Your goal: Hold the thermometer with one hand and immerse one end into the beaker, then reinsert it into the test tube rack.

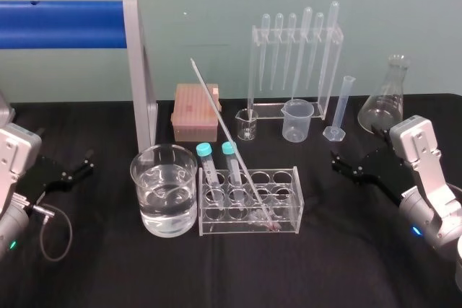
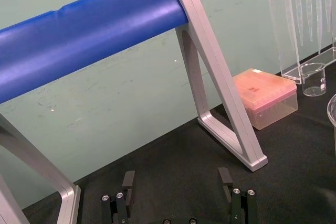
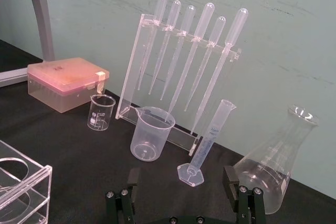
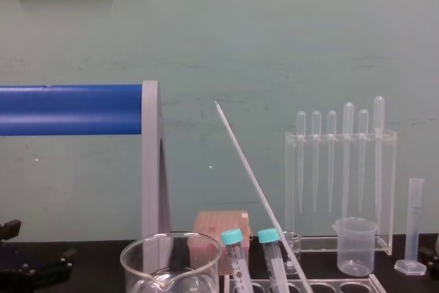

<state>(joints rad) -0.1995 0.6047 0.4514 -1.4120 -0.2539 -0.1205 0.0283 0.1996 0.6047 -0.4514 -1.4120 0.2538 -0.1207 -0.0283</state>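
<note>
Pick-up not yet begun. Thermometer [image 1: 231,138] leans in test tube rack [image 1: 286,210], front-centre of desk [image 1: 346,257]; beaker [image 1: 144,200] just beside rack, toward left edge. Left tool [image 1: 86,164] by left edge, right tool [image 1: 338,164] by right edge: both released, empty. Next, likely: pinch upper stem, lift clear.

This is a laboratory: a black desk [image 1: 108,272] against a plain green wall [image 1: 216,5] carries a glass beaker [image 1: 163,207], a tube rack [image 1: 285,210], a pipette stand [image 1: 294,32], a measuring cylinder [image 1: 341,106], a conical flask [image 1: 386,102] and a pink tip box [image 1: 195,111].
</note>
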